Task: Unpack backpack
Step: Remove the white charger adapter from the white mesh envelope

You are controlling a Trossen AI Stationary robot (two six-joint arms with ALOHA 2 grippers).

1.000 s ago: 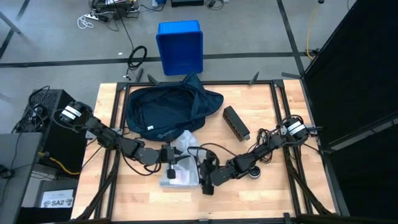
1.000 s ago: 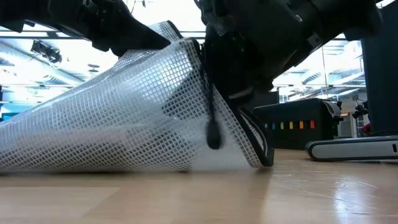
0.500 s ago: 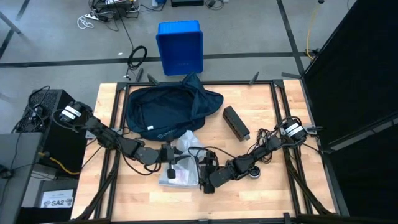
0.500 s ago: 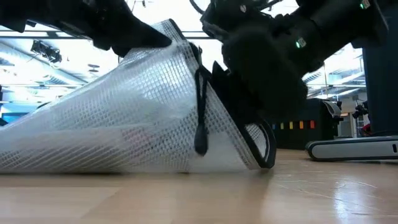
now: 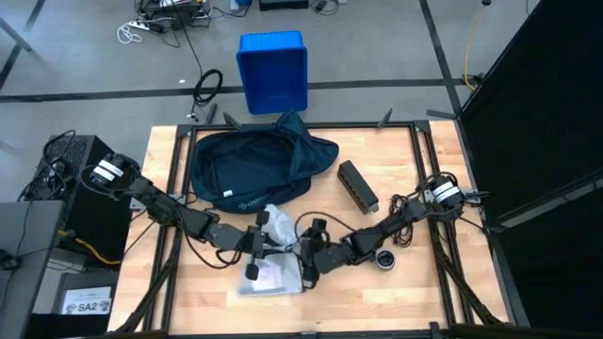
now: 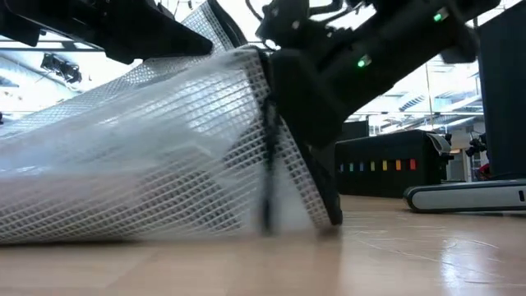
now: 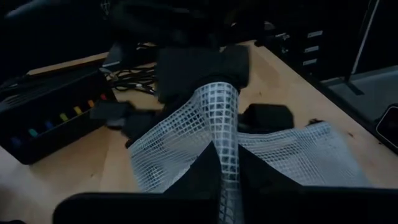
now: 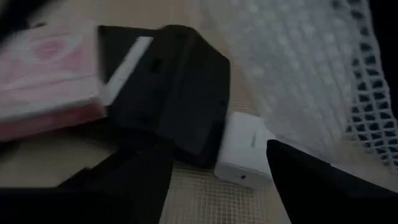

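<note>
The dark navy backpack [image 5: 252,168] lies slumped at the table's far left of centre. In front of it a white mesh pouch [image 5: 272,261] lies on the wood, its upper side raised by my left gripper [image 5: 257,243], which is shut on the mesh. My right gripper [image 5: 304,267] stands open at the pouch's right end, its fingers [image 8: 127,186] at the pouch's mouth. Inside show a black item [image 8: 180,93], a white block [image 8: 245,149] and a pink pack [image 8: 43,74]. A zipper pull [image 6: 265,193] hangs from the raised edge. My left gripper pinches a bunched fold of the pouch's upper side [image 7: 225,155] between its two fingers, coming nearly level from the table's left. The fold is lifted into a peak [image 6: 238,57], the mesh drawn taut below it. The pouch's bottom [image 6: 123,234] stays on the table. My right gripper reaches into the pouch's mouth; whether its fingers touch the mesh I cannot tell.
A black box [image 5: 358,185] with a row of coloured dots lies right of the backpack. A small round dark object [image 5: 384,260] sits by the right arm. A blue plastic bin [image 5: 272,71] stands on the floor beyond the far edge. Bare wood lies at the near right.
My right gripper has gone slightly toward the far edge, up to the pouch's mouth. My left gripper has turned about its wrist while staying in place, and the pouch's raised side has tipped with it and spread toward the near edge.
</note>
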